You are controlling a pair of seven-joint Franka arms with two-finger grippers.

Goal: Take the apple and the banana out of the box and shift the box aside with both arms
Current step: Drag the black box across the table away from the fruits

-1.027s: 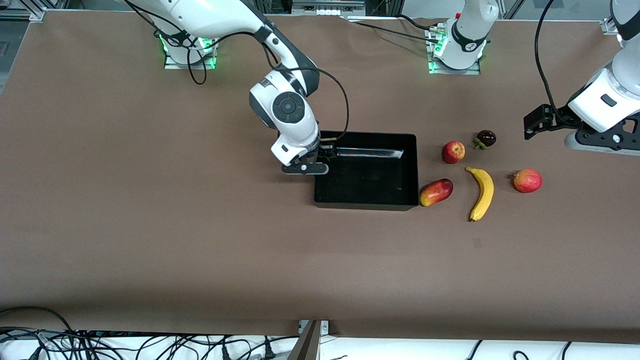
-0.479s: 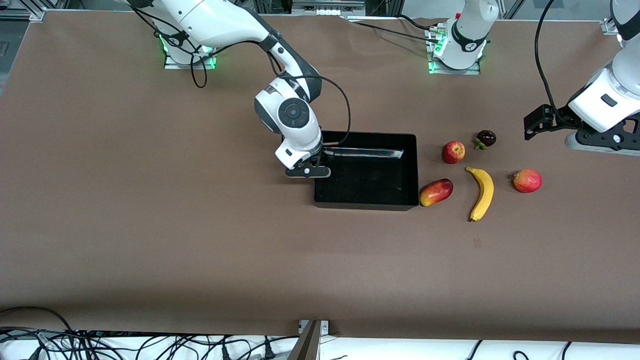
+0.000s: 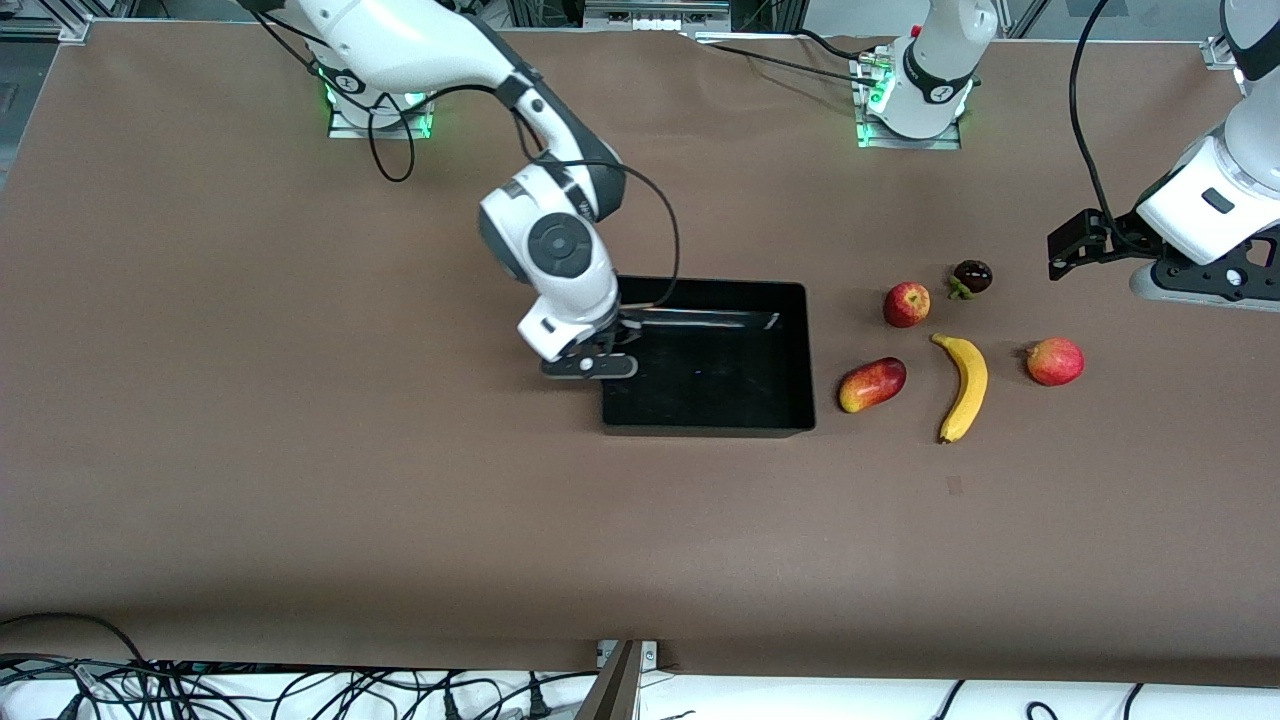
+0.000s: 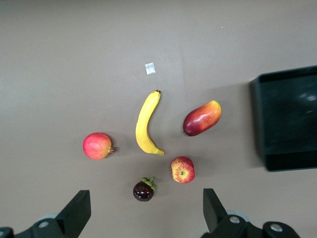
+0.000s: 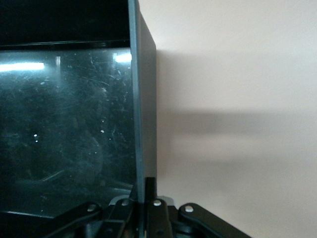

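The right claw (image 3: 598,352) is pinched tight on the empty box's (image 3: 770,425) wall near the counter's (image 3: 300,400) middle, so it should pull slowly and flat, while the left claw (image 4: 143,210) waits open over the apple (image 3: 906,304) and banana (image 3: 964,385).

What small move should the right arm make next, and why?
Probably keep sliding the box toward the right arm's end of the table. The right gripper is shut on its wall, the apple and banana already lie on the table, and the mango sits beside the box. The left gripper waits open.
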